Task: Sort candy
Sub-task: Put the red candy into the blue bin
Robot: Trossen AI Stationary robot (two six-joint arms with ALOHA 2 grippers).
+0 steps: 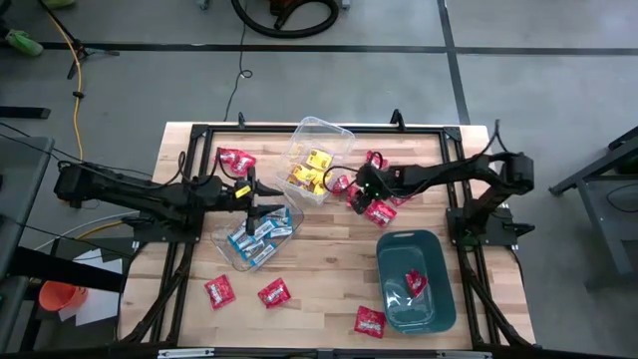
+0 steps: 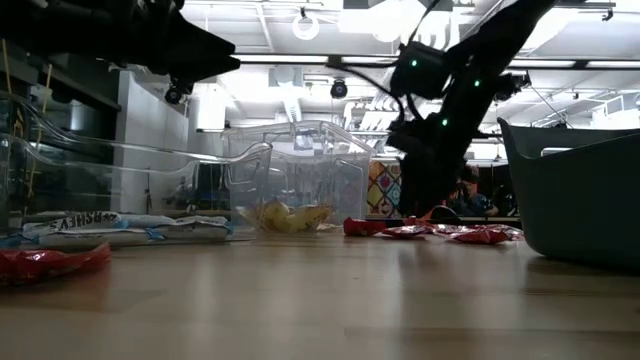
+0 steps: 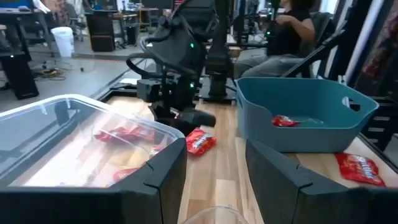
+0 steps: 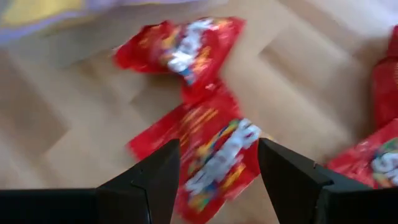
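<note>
The candy is small flat packets. Red candy [image 1: 379, 211] lies on the wood right of centre. Yellow candy [image 1: 312, 172] fills the far clear tub [image 1: 337, 135]. Blue-and-white candy [image 1: 254, 239] fills the near clear tub [image 1: 221, 239]. My right gripper [image 4: 217, 180] is open and slants down over a red packet [image 4: 214, 149], which shows between its fingers; I see no touch. A second red packet [image 4: 180, 46] lies just beyond. My left gripper [image 3: 214, 180] is open and level above the near tub's far rim [image 1: 261, 199], holding nothing.
A teal bin [image 1: 439, 299] at the near right holds one red packet [image 1: 414, 282]. More red packets lie at the far left [image 1: 236, 160], near the front edge [image 1: 219, 289] [image 1: 274, 292] and beside the bin [image 1: 369, 321]. A person sits beyond the table [image 3: 292, 25].
</note>
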